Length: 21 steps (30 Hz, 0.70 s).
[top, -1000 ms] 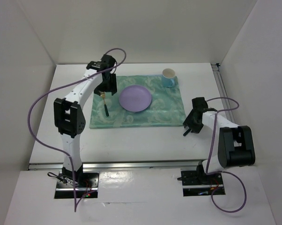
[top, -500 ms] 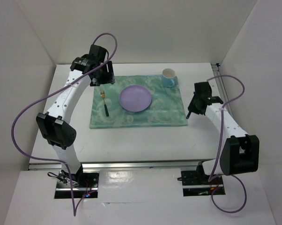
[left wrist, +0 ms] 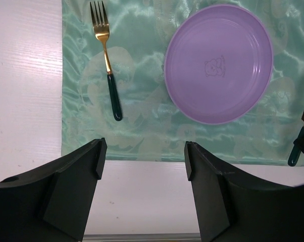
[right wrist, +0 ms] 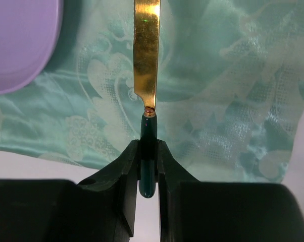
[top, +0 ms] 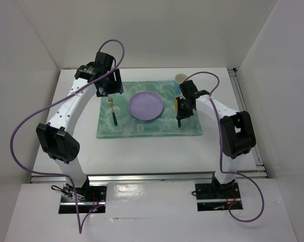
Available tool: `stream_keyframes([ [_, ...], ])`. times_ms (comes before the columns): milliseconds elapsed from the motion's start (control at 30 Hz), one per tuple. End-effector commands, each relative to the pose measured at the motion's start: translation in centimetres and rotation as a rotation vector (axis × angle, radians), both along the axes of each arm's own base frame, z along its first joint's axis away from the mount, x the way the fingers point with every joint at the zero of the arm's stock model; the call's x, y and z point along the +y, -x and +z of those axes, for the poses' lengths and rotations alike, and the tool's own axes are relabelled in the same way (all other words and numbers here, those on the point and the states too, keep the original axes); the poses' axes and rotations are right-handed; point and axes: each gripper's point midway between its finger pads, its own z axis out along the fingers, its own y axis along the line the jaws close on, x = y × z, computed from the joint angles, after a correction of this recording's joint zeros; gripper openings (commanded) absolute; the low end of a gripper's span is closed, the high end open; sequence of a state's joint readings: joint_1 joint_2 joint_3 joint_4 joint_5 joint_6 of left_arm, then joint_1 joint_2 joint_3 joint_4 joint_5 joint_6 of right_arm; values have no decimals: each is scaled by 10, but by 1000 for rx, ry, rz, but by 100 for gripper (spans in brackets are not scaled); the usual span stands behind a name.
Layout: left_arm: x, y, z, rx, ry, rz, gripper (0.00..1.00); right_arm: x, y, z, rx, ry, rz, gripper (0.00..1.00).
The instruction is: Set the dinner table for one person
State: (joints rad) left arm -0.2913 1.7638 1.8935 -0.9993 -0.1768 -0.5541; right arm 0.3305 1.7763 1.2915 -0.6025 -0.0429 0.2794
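The white dinner table [top: 142,151] carries a teal mat [top: 157,126]. On the mat lie a purple plate [top: 146,106] and, left of it, a gold fork with a dark green handle [top: 112,110]. My left gripper [top: 107,88] hovers open and empty behind the fork. In its wrist view the gripper [left wrist: 144,156] is over bare table, with the fork [left wrist: 107,63] and plate [left wrist: 218,63] beyond. My right gripper [top: 180,117] is shut on the dark handle of a gold knife [right wrist: 146,50], held over the mat right of the plate. The blade points to the far side.
A pale cup [top: 180,77] stands at the mat's far right corner, partly behind my right arm. Metal rails run along the table's right edge [top: 241,101] and near edge [top: 142,176]. White walls close in the left, back and right sides.
My right arm swung left from beyond the mat's right edge, carrying the knife to beside the plate. My left gripper rose higher.
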Motion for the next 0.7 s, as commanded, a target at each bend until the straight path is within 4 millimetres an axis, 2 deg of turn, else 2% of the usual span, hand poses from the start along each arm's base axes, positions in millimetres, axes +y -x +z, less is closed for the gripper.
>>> stream_keyframes([
  [0,3,0,21,-62,27,3,81,11,-27,23,-73,-39,21,0],
  [100,3,0,21,-62,27,3,81,14,-36,10,-54,-38,12,0],
  [233,3,0,15,-52,24,3,81,7,-48,-8,-39,-23,-23,0],
  [367,4,2,11,-43,22,3,81,3,-60,-14,-45,-19,-70,0],
  [633,4,4,4,-24,16,3,81,-5,-66,-27,-46,16,-133,0],
  [667,3,6,0,-11,20,-2,81,-4,-68,-26,-54,9,-141,3],
])
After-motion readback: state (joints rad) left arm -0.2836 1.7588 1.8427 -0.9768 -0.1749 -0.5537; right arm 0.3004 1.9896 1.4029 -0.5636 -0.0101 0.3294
